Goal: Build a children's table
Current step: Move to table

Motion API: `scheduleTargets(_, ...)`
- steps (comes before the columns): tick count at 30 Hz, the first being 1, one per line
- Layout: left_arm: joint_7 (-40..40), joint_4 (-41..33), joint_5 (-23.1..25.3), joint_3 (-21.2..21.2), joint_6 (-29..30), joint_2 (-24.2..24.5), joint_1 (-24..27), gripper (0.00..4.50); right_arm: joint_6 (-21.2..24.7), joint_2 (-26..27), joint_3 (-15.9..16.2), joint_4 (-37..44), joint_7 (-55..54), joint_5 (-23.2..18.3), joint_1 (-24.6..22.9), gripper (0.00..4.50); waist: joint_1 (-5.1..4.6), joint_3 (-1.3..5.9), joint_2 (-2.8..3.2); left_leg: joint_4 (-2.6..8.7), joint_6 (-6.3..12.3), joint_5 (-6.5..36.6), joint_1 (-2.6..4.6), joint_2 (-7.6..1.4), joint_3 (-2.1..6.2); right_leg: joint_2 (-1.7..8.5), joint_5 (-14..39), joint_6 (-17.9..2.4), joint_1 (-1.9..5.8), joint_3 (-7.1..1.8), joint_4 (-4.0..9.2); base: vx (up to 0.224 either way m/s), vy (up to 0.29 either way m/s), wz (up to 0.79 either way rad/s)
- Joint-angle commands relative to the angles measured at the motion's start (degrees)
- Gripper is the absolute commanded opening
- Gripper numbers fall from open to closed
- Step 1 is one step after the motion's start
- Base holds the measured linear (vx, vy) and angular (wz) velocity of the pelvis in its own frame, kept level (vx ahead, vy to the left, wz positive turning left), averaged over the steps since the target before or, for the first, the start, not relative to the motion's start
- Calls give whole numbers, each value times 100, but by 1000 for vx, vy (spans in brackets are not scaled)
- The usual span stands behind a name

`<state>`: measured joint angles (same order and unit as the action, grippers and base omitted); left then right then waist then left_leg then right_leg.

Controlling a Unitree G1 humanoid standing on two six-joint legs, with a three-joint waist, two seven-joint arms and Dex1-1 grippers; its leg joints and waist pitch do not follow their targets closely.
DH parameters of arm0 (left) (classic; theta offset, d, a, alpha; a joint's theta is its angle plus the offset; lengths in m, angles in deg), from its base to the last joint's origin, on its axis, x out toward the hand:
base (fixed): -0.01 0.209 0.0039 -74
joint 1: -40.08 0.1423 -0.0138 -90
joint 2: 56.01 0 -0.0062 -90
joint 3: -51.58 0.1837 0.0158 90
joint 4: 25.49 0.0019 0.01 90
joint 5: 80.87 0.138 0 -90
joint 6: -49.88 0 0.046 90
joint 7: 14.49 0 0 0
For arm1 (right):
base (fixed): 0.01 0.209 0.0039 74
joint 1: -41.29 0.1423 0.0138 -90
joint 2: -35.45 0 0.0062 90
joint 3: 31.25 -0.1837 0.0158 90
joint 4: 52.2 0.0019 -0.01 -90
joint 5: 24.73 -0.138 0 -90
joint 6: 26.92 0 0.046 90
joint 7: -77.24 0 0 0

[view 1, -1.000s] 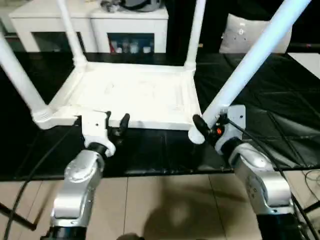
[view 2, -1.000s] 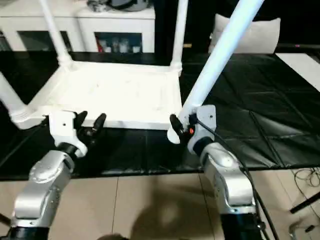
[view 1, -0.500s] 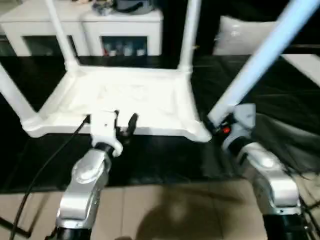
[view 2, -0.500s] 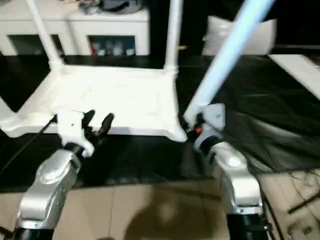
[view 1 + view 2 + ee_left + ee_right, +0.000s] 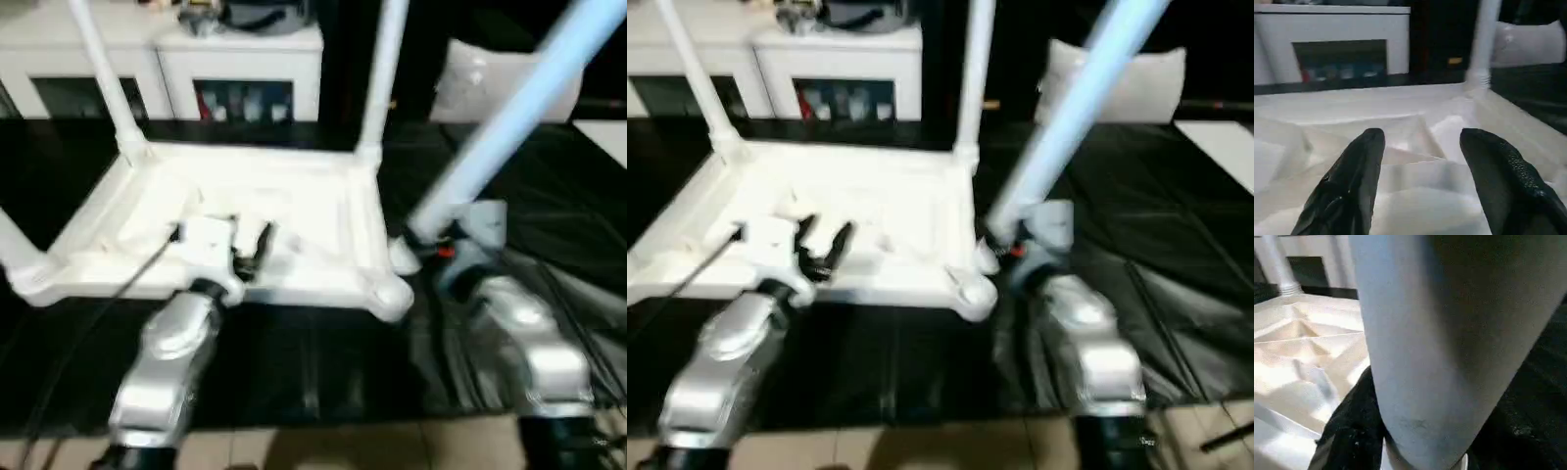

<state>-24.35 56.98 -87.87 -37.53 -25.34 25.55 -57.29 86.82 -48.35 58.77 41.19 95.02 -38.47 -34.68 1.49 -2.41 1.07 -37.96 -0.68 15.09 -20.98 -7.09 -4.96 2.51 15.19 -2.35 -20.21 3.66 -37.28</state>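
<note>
The children's table lies upside down on the black mat, its ribbed white top (image 5: 304, 186) facing up. Two legs stand in the far corners (image 5: 98, 73) (image 5: 382, 69), and a third (image 5: 15, 250) rises at the near left. My right gripper (image 5: 427, 243) is shut on the fourth leg (image 5: 514, 113), which slants up to the right. Its lower end hangs just beside the bare near right corner socket (image 5: 390, 297). One black finger (image 5: 1352, 431) hugs that leg (image 5: 1425, 357). My left gripper (image 5: 1420, 137) stands open over the top's near rim, holding nothing.
A white cabinet (image 5: 245, 59) with glass doors stands behind the table, and a grey cushion (image 5: 480, 73) lies at the back right. The black mat (image 5: 558, 225) stretches to the right. Tiled floor (image 5: 343, 446) runs along the near edge.
The camera has shifted. Both arms have reached forward: the left gripper now hangs over the table top's rim, and the held leg's lower end hangs just beside the near right corner socket.
</note>
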Motion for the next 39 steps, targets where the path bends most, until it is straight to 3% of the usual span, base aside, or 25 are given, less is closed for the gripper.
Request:
scheduleTargets(1, -70, -49, 51, 95, 2, -62, -38, 294, -47, -115, -148, 45, -22, 17, -12, 187, -68, 444, 60, 232, 1962, -4181, 660, -844, 588, 511, -1139, -103, -481, -312, 67, 101, 55, 3)
scheduleTargets(2, -45, -69, 80, 121, 36, -40, -42, 294, -46, -110, -154, 47, -17, 21, -16, 187, 9, 481, -146, 40, 1569, -4673, 264, -417, 302, 668, -2586, -199, -146, -546, 152, 89, 33, 1)
scheduleTargets(3, -10, -77, 156, 182, 62, 8, -51, 294, -43, -102, -160, 52, -15, 22, -23, 187, 76, 529, -210, 43, 1340, -4581, 57, -203, 166, 560, -3662, -245, 112, -586, 19, 89, 33, 1)
scheduleTargets(4, -8, -76, 164, 188, 61, 12, -51, 294, -43, -102, -160, 53, -16, 22, -23, 187, 179, 516, -172, 167, 894, -3830, -130, -125, 62, 397, -4759, -483, 285, -502, -26, 0, 0, 0)
scheduleTargets(6, 4, -61, 233, 235, 50, 46, -56, 294, -46, -97, -155, 58, -25, 26, -35, 187, 149, 476, -29, 305, 565, -2994, -40, -407, 159, 190, -3702, -1244, 206, -265, -39, 0, 0, 0)
scheduleTargets(7, 5, -58, 227, 234, 59, 44, -51, 294, -50, -92, -150, 61, -29, 33, -43, 187, 65, 449, 120, 529, 939, -2622, 209, -912, 485, 185, -1652, -1437, -80, -108, -98, -40, -64, -3)
scheduleTargets(8, -10, -55, 185, 212, 67, 27, -45, 294, -54, -89, -147, 61, -37, 39, -48, 187, -50, 417, 151, 720, 1772, -2223, 284, -1271, 706, 264, -174, -1232, -196, -65, -194, -73, -103, 0)
scheduleTargets(9, -21, -48, 116, 172, 104, -8, -43, 294, -57, -91, -144, 60, -42, 38, -49, 187, -37, 409, 170, 741, 2109, -2043, 295, -1325, 711, 292, 135, -1151, -239, -52, -230, -73, -103, 0)
scheduleTargets(10, -25, -32, 135, 173, 129, 2, -48, 294, -63, -99, -142, 54, -48, 40, -46, 187, -54, 355, 35, 758, 2502, -1223, 100, -1123, 559, 448, 167, -1286, -129, -194, -103, -93, -123, -5)
scheduleTargets(11, -28, -29, 140, 175, 131, 5, -48, 294, -64, -101, -143, 51, -49, 40, -45, 187, -54, 355, 35, 758, 2502, -1223, 100, -1123, 559, 448, 167, -1286, -129, -194, -103, -119, -127, -7)
scheduleTargets(12, -54, -26, 157, 194, 108, 23, -49, 294, -65, -106, -145, 48, -52, 40, -42, 187, 57, 286, -202, 279, 1887, -424, -232, -399, 86, 684, 377, -1557, 28, -434, 558, -119, -127, -7)
scheduleTargets(13, -196, -25, 126, 244, 85, 78, -55, 294, -68, -123, -154, 34, -60, 46, -29, 187, 305, 269, -239, -204, 792, -109, -150, -70, -193, 989, 2524, -830, 116, -558, 948, -123, -131, -3)
scheduleTargets(14, -230, -25, 112, 253, 86, 88, -56, 294, -69, -125, -158, 33, -59, 52, -26, 187, 328, 184, -339, -97, 279, -190, -211, -46, -219, 808, 3864, 313, 87, -597, 1018, -94, -136, -4)
scheduleTargets(15, -363, -17, 63, 290, 102, 135, -70, 294, -76, -137, -174, 22, -58, 68, -18, 187, 377, 175, -281, 30, 168, -136, -219, -116, -179, 837, 4095, 646, 129, -649, 985, -94, -136, -4)
scheduleTargets(16, -446, -4, 39, 315, 119, 171, -87, 294, -79, -146, -191, 9, -62, 74, -10, 187, 374, 178, -202, 295, 30, -10, -140, -245, -150, 747, 3876, 776, 95, -546, 947, -80, -102, -6)
scheduleTargets(18, -652, 110, 55, 394, 102, 305, -175, 294, -109, -187, -254, -33, -69, 84, 15, 187, 363, 210, -175, 529, -99, 273, -55, -331, -148, 480, 3025, 814, 82, -338, 879, -69, -62, -4)
scheduleTargets(20, -1041, 378, 95, 531, -32, 534, -365, 294, -133, -244, -368, -62, 80, -62, 26, 187, 378, 247, -69, 667, -55, 568, 74, -461, -156, 446, 2275, 410, 50, -250, 866, -59, -16, 5)
scheduleTargets(22, -1544, 675, 54, 613, -114, 753, -634, 328, -2, -315, -519, -95, 286, -336, 49, 187, 386, 259, -12, 765, -75, 644, 73, -599, -112, 475, 1675, 46, 78, -215, 798, -27, 1, 3)
scheduleTargets(25, -1848, 849, -7, 642, -125, 870, -819, 347, 0, -411, -541, -98, 434, -401, 48, 187, 387, 277, 3, 791, -91, 726, 81, -661, -123, 550, 1145, -387, 85, -232, 742, -12, 52, 4)
scheduleTargets(26, -2144, 946, -80, 709, -122, 966, -938, 347, -26, -475, -548, -94, 529, -415, 41, 187, 367, 270, 98, 811, -142, 800, 78, -688, -120, 559, 919, -539, 84, -231, 739, 5, 61, 0)
scheduleTargets(27, -2424, 1093, -99, 799, -176, 1054, -1072, 332, -9, -520, -583, -78, 662, -506, 30, 187, 360, 284, 71, 816, -145, 778, 67, -689, -119, 580, 778, -594, 123, -230, 718, 5, 61, 0)
scheduleTargets(28, -2803, 1326, -104, 928, -275, 1151, -1258, 332, -5, -589, -613, -68, 777, -559, 20, 187, 361, 305, 191, 804, -178, 722, 60, -681, -114, 585, 435, -696, 124, -239, 685, 8, 56, -2)
scheduleTargets(29, -3108, 1523, -97, 1044, -338, 1231, -1404, 310, 18, -629, -645, -83, 784, -559, 26, 187, 356, 295, 112, 791, -137, 742, 55, -649, -148, 604, 427, -701, 145, -252, 703, 0, 0, 0)
scheduleTargets(32, -3703, 1941, 9, 1319, -500, 1397, -1699, 304, -22, -719, -652, -135, 748, -444, 44, 187, 366, 314, 98, 765, -80, 398, 11, -613, -197, 645, 349, -759, 190, -262, 654, 0, 0, 0)
scheduleTargets(39, -4703, 3216, 423, 1796, -916, 1531, -2471, 233, -41, -926, -578, -52, 1112, -572, -42, 187, 373, 324, 164, 709, 72, 215, 5, -588, -237, 645, 749, -642, 182, -246, 718, 0, 0, 0)
